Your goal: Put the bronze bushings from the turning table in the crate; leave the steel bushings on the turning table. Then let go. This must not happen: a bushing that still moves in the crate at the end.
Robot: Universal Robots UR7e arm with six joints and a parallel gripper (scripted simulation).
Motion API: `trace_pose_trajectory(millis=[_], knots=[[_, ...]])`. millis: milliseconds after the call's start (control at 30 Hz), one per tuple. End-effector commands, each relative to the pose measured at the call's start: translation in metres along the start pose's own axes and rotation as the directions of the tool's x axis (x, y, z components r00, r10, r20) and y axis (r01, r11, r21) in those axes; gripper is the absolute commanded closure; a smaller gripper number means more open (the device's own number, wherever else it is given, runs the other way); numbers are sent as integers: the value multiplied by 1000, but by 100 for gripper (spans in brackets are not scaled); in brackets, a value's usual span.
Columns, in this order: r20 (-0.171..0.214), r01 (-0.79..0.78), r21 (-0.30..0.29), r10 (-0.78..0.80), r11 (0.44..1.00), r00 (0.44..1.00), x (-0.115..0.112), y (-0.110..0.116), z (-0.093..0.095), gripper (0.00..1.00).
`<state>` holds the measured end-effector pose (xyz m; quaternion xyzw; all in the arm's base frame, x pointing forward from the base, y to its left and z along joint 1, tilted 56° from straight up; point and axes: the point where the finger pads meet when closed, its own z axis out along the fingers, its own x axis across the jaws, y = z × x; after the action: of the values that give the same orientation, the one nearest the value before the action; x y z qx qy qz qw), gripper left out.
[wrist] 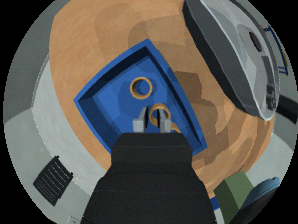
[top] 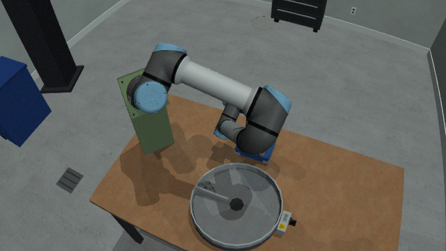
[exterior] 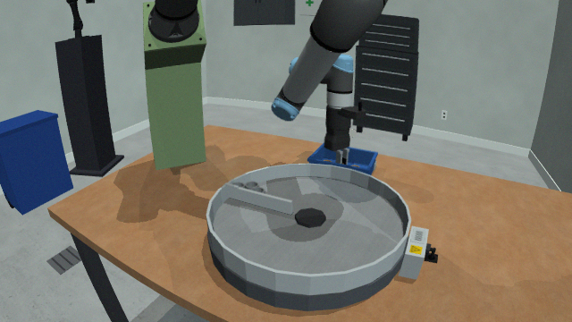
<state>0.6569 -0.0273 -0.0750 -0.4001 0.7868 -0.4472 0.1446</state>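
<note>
The blue crate stands behind the turning table. My gripper points down low over the crate, its fingers parted with part of a bronze bushing seen between them. One bronze bushing stands on the crate floor. A second bronze bushing lies beyond the right finger, partly covered by it. A third bronze piece shows partly beside the gripper body. Several grey steel bushings sit together on the turning table, partly hidden by the guide bar in the exterior view.
The guide bar reaches inward from the turning table's raised rim. A dark hub is at its centre. A grey sensor box stands at its right. The green pedestal bears the arm at the left.
</note>
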Motion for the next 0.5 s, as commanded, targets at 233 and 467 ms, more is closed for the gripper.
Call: trace_pose_trajectory(millis=[233,467], knots=[[1,0,1,0,1000,1000,0,0,-1,58],[1,0,1,0,1000,1000,-1,0,-5,58]])
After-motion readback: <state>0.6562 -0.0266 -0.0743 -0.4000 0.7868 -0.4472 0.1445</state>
